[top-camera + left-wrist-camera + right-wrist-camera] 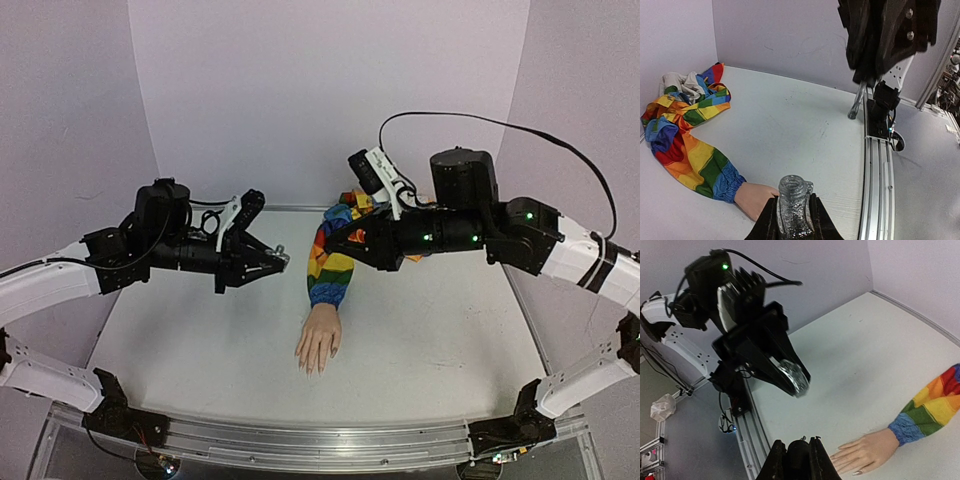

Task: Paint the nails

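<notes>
The mannequin hand [319, 340] lies palm down mid-table, its rainbow sleeve [333, 262] running back. It also shows in the left wrist view [755, 197] and the right wrist view [865, 452]. The nails are tiny; one nail [857, 473] at the near edge of the hand looks shiny silver. My left gripper [278, 260] is shut on an open glittery bottle [795, 200], held in the air left of the sleeve. My right gripper [335, 235] is shut on the black cap [800, 455], above the sleeve; a thin brush stem [857, 102] sticks out of it.
The sleeve's loose end is bunched at the back wall [685, 87]. A metal rail [877, 175] runs along the table's near edge. Purple walls close in the back and both sides.
</notes>
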Available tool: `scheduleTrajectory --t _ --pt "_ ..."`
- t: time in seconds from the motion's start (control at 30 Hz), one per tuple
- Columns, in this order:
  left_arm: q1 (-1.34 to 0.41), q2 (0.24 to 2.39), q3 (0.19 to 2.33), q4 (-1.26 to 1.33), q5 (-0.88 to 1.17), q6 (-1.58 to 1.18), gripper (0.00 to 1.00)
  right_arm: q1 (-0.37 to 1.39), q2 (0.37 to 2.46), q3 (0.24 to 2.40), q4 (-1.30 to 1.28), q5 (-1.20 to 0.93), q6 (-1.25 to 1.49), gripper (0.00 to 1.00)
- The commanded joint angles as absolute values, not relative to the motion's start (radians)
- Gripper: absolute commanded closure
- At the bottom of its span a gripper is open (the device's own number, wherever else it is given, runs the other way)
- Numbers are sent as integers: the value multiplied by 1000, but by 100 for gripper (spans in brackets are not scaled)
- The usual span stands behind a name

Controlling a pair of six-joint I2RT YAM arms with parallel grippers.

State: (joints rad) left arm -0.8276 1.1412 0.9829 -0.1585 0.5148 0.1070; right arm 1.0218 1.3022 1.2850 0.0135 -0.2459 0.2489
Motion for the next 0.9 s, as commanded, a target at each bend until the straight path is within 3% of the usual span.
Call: scheduleTrajectory --t 0.0,0.87 --pt "-865 1141 977 -154 544 187 100 1026 1342 1380 25 -415 273 100" --pt "-902 1150 1001 -230 515 248 100 1026 1506 1500 0 -432 270 100"
